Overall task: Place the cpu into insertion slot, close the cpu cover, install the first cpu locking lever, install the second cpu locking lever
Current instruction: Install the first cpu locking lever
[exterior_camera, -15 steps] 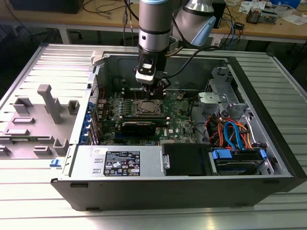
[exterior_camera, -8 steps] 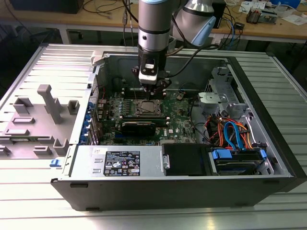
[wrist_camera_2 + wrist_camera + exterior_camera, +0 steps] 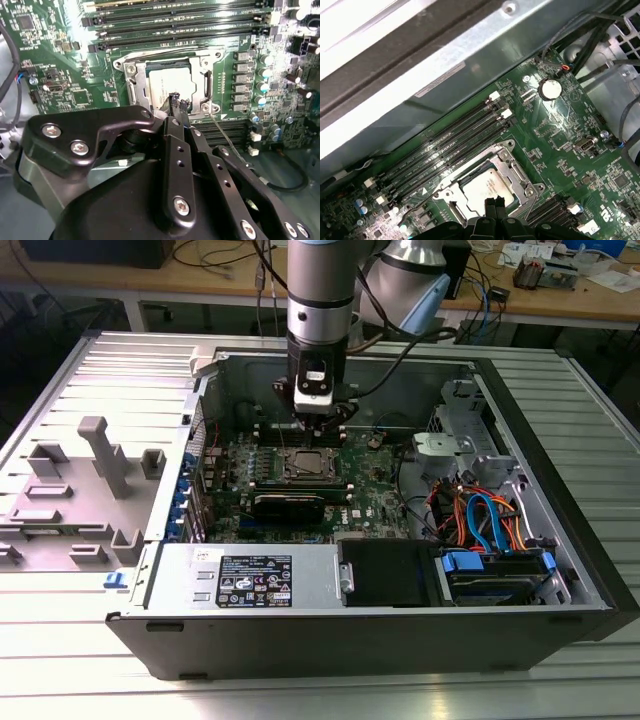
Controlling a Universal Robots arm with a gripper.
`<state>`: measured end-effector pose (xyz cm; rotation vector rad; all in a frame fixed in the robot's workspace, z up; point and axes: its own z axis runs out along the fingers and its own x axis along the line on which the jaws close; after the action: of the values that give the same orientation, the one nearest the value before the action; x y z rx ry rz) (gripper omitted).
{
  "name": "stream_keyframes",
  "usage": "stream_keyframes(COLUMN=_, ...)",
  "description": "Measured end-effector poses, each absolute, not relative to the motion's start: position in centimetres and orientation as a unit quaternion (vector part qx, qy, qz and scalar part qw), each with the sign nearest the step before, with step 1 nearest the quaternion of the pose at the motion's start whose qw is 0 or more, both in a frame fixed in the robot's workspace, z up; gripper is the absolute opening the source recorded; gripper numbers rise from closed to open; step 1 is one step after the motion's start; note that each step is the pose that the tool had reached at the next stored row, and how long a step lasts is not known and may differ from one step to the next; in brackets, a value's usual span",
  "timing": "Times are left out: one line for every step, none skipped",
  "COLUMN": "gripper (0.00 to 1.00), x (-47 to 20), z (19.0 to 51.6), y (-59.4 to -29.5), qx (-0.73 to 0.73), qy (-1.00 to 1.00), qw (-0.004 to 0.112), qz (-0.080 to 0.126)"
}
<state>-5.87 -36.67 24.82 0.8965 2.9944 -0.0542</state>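
The cpu [image 3: 167, 82] [image 3: 485, 186], a silvery square chip, lies flat in the insertion slot [image 3: 306, 466] on the green motherboard. The cpu cover [image 3: 136, 85] [image 3: 512, 167], a silvery metal frame, lies down around the chip. A thin wire lever [image 3: 227, 137] runs out slantwise from one corner of the socket, and another wire lever [image 3: 470, 167] runs along the side by the memory slots. My gripper [image 3: 322, 428] [image 3: 178, 102] [image 3: 494, 202] hangs just above the socket's edge. Its black fingertips are shut together with nothing between them.
Long black memory slots [image 3: 175, 22] [image 3: 445, 150] lie beside the socket. A black card [image 3: 288, 505], the power supply [image 3: 245, 580] and a cable bundle [image 3: 480, 515] fill the case. The case wall [image 3: 445, 65] rises close behind. Grey plastic fixtures [image 3: 100, 460] stand on the exterior view's left.
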Motion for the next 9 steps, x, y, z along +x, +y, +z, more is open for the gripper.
stream_keyframes(gripper=0.11, x=-5.88, z=24.82, y=-36.67, qx=0.282, qy=0.959, qw=0.008, qz=-0.017)
stream_keyframes(gripper=0.11, x=-5.89, z=24.82, y=-36.67, qx=0.276, qy=0.961, qw=0.008, qz=-0.017)
stream_keyframes(gripper=0.11, x=-5.90, z=24.82, y=-36.67, qx=0.268, qy=0.963, qw=0.008, qz=-0.017)
stream_keyframes(gripper=0.11, x=-5.91, z=24.82, y=-36.67, qx=0.262, qy=0.965, qw=0.008, qz=-0.017)
stream_keyframes(gripper=0.11, x=-5.92, z=24.82, y=-36.67, qx=0.249, qy=0.968, qw=0.008, qz=-0.017)
stream_keyframes(gripper=0.11, x=-5.94, z=24.82, y=-36.67, qx=0.237, qy=0.971, qw=0.009, qz=-0.017)
stream_keyframes(gripper=0.11, x=-5.99, z=24.82, y=-36.67, qx=0.226, qy=0.974, qw=0.009, qz=-0.017)
stream_keyframes(gripper=0.11, x=-6.04, z=24.82, y=-36.67, qx=0.217, qy=0.976, qw=0.009, qz=-0.017)
stream_keyframes(gripper=0.11, x=-6.07, z=24.82, y=-36.67, qx=0.206, qy=0.978, qw=0.009, qz=-0.017)
